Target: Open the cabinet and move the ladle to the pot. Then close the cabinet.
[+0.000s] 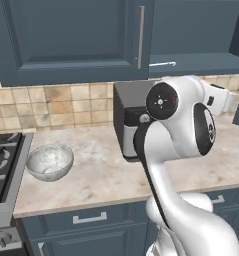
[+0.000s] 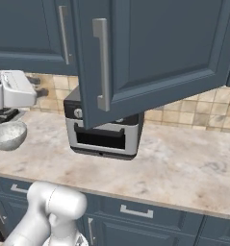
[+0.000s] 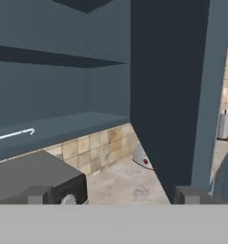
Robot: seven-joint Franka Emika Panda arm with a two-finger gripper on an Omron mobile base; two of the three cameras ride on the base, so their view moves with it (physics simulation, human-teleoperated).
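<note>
Over at the far left, a stove (image 1: 2, 160) edges the marble desk (image 1: 106, 175), and just beside it a speckled grey bowl (image 1: 49, 161) sits on the desk top. Behind runs a beige tiled wall (image 1: 56, 105). Further right, a dark toaster oven (image 2: 104, 137) stands against the tiles, partly hidden in the left base view by the white arm (image 1: 176, 125).

Above hangs the cabinet (image 1: 71, 37), slate-blue. Its left door is shut, with a long silver bar handle (image 1: 140, 36) near its right edge. Its right door (image 2: 150, 53) is swung out over the desk, well open, as the right base view shows.

Inside the open half, on the bottom shelf (image 3: 63, 128), lies the ladle (image 3: 13, 135), thin and silvery, flat on the shelf near its front edge.

The claw (image 3: 113, 195) hangs in front of the open cabinet, above the level of the bottom shelf; its fingertips (image 3: 36, 194) stand wide apart and hold nothing, well apart from the ladle. Beyond the door's edge a small white thing (image 3: 143, 157) rests on the desk.
</note>
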